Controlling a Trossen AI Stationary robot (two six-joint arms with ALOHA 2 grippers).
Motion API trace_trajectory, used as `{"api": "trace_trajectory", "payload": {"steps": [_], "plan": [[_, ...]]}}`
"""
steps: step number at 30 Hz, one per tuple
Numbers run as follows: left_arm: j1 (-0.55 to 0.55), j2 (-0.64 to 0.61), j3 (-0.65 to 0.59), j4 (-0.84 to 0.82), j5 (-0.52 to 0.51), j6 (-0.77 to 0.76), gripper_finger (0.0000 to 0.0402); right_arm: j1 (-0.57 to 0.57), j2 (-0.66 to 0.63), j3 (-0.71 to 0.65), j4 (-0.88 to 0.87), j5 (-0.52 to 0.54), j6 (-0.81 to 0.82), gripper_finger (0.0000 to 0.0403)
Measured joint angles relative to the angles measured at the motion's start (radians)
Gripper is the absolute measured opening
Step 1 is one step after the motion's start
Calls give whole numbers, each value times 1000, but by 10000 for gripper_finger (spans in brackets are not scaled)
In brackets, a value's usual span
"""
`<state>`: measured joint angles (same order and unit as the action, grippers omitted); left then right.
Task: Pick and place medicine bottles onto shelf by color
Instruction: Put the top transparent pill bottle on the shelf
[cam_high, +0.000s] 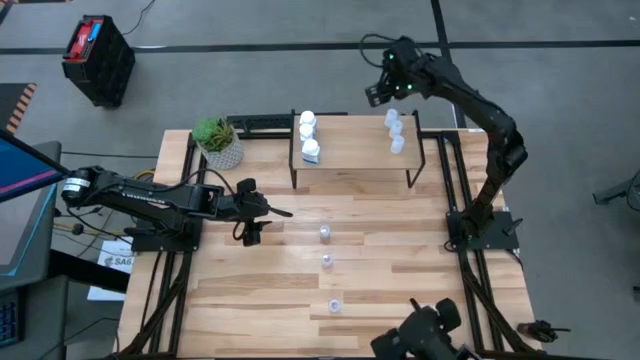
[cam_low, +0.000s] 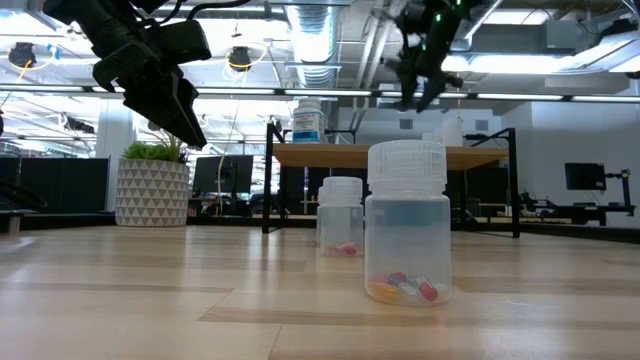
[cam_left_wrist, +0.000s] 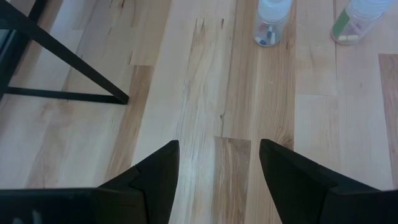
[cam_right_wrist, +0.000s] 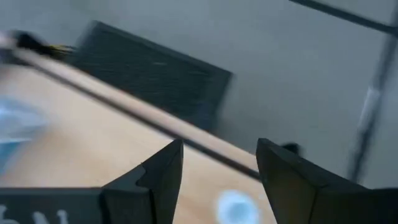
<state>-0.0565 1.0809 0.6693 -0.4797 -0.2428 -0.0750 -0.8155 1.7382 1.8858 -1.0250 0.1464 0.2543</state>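
Observation:
The shelf stands at the table's far middle on thin black legs. Three white medicine bottles stand on its left end and three translucent ones on its right end. Three more translucent bottles stand in a row on the table. My right gripper hangs open above the shelf's far right corner, with nothing between its fingers. My left gripper waits open over the table left of the row, pointing toward it.
A white patterned plant pot stands at the far left, beside the shelf. A red and black crate sits on the floor beyond the table. A dark camera mount sits at the near edge. Bare wood lies between the shelf and the row.

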Motion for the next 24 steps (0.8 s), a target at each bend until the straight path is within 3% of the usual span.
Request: {"api": "trace_trajectory", "payload": {"steps": [6,9,16,24], "plan": [[0,0,0,0,0,26,210,108,0,107,-71,-262,-91,221],[0,0,0,0,0,28,210,200,0,115,-123,-336,-174,219],[0,0,0,2,0,29,210,454,0,84,-282,-353,-336,212],[0,0,0,28,0,29,210,704,2,71,-290,-299,-240,199]]}}
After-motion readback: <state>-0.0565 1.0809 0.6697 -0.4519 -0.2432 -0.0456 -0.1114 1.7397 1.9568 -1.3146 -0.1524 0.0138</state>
